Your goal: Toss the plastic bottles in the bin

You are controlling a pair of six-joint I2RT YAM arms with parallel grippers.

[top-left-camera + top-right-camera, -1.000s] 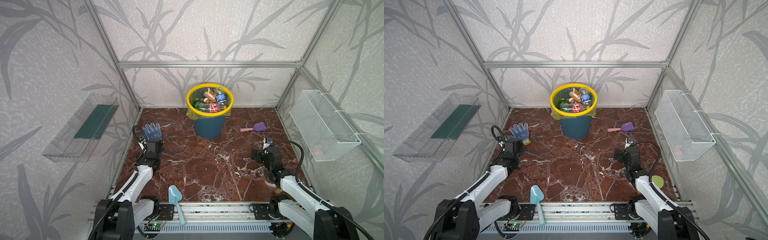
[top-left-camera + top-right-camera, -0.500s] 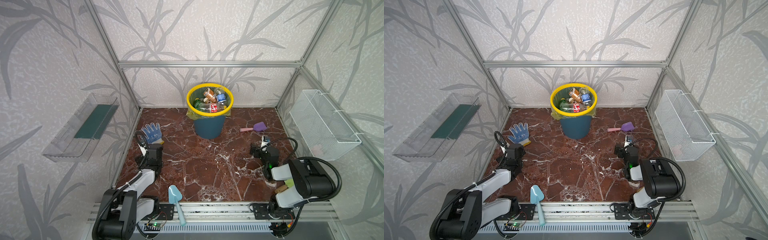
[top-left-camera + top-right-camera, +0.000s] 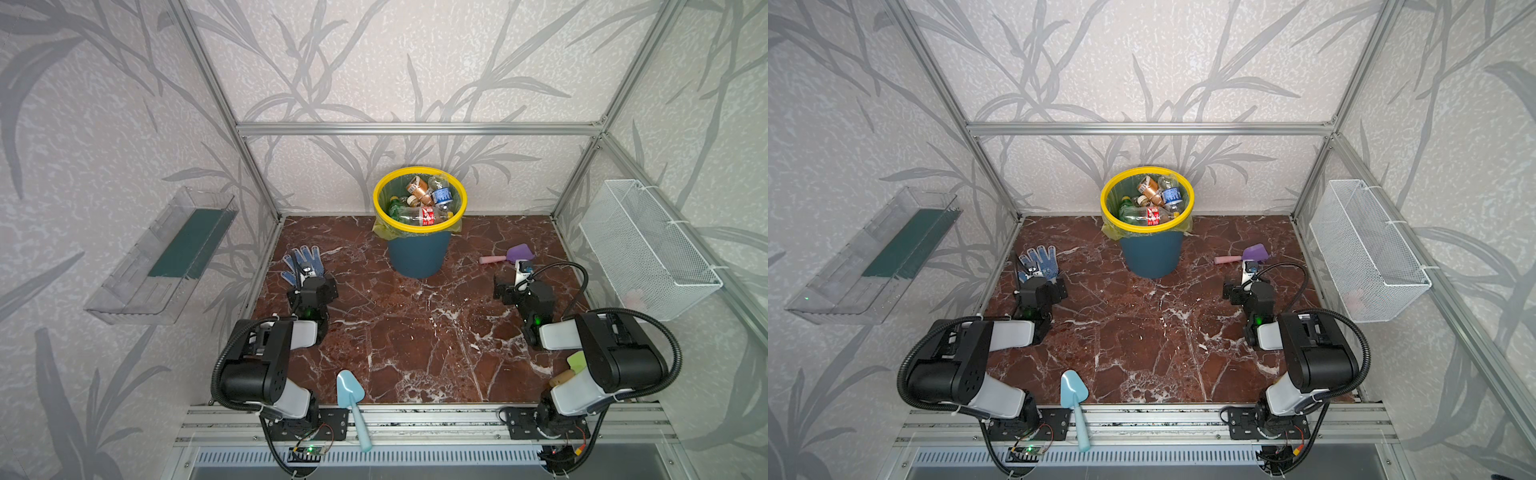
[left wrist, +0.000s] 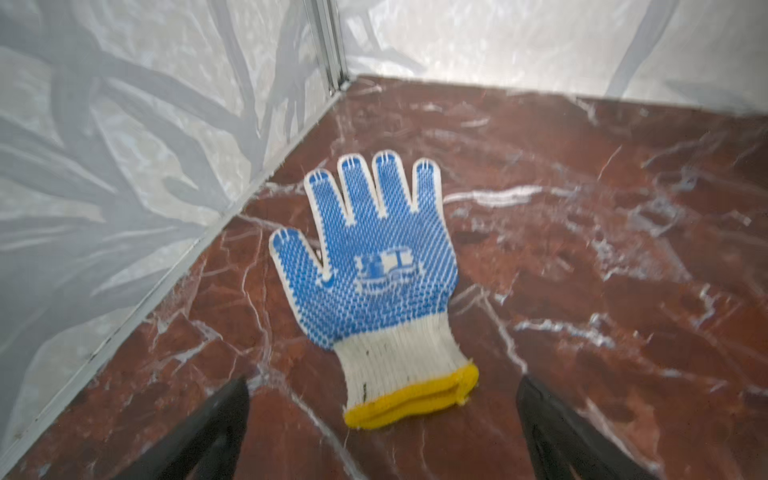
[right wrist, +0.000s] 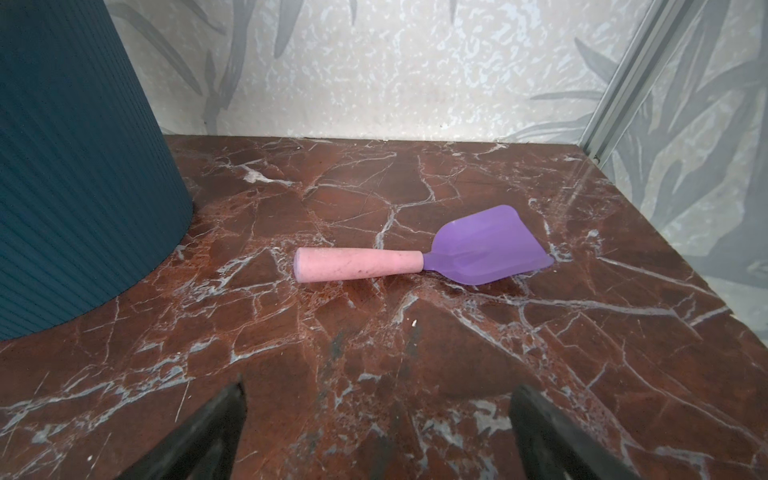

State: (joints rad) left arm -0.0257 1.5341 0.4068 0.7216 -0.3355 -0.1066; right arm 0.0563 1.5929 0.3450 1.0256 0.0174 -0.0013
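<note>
The bin [image 3: 419, 257] [image 3: 1152, 257], dark teal with a yellow rim and a green-yellow liner, stands at the back middle of the marble floor. Several plastic bottles [image 3: 424, 203] [image 3: 1150, 201] lie piled inside it, clear ones with red and blue labels and brown ones; none shows on the floor. My left gripper [image 3: 309, 277] [image 4: 382, 379] is open and empty, low over the floor just short of a glove's cuff. My right gripper [image 3: 513, 283] [image 5: 379, 387] is also open and empty over bare floor, with the bin's wall [image 5: 75, 166] off to one side.
A blue-dotted glove [image 4: 374, 266] [image 3: 301, 266] lies by the left wall. A purple scoop with a pink handle [image 5: 415, 257] [image 3: 509, 255] lies beyond my right gripper. A light blue scoop [image 3: 351, 395] overhangs the front rail. A wire basket [image 3: 648, 249] and a clear tray [image 3: 166, 257] hang on the side walls.
Both arms have folded back, their elbows now raised near the front rail. The grippers stay low near the glove and the purple scoop, still open.
</note>
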